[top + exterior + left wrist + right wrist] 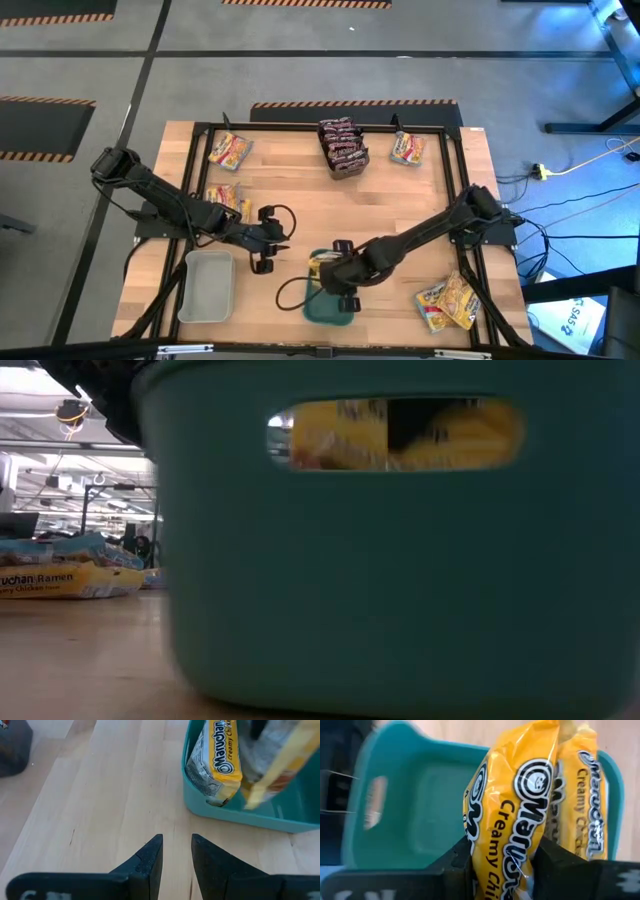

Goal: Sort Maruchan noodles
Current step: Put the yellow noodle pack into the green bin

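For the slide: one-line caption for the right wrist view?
Right gripper holds a yellow Maruchan packet over the teal tray, beside another yellow packet.

Right claw [502, 865] holds noodle packet [512, 815] over tray [395, 805]; second packet [585, 800] inside.

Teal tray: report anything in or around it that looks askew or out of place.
One yellow packet stands on edge inside the teal tray, leaning against its wall rather than lying flat. The right gripper holds a second yellow packet over the tray. Nothing looks spilled or torn.
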Tool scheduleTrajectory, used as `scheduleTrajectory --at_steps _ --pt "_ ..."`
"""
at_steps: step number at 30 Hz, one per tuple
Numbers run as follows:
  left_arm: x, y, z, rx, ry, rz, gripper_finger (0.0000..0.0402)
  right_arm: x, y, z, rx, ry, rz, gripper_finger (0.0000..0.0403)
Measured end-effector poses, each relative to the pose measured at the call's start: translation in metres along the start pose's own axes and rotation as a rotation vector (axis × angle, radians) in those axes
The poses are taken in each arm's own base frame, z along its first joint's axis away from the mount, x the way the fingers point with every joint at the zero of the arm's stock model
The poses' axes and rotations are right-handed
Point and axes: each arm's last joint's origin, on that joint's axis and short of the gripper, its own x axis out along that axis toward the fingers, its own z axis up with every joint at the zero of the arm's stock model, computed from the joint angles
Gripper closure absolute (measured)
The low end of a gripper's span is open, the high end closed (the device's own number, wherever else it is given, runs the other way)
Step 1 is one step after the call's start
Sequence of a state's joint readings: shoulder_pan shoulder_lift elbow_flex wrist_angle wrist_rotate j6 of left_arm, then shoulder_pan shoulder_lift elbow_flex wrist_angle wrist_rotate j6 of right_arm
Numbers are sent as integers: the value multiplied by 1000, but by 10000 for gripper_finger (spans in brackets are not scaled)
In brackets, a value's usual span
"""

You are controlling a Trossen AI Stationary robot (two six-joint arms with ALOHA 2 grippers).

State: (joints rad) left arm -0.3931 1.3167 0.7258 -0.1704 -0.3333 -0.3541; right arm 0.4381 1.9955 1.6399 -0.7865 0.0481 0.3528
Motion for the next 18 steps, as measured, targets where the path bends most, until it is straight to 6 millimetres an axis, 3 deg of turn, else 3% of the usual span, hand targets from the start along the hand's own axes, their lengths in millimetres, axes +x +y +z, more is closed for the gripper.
scheduleTrajectory --at_steps 7,12,18 --pt "0 0 0 6 -1 2 305 26 -6 -6 -89 78 -91 292" --pt "0 0 0 5 -5 4 305 32 -10 -8 -94 113 -101 286" --pt "0 0 1 5 -6 2 305 32 -10 -8 -95 112 -115 224"
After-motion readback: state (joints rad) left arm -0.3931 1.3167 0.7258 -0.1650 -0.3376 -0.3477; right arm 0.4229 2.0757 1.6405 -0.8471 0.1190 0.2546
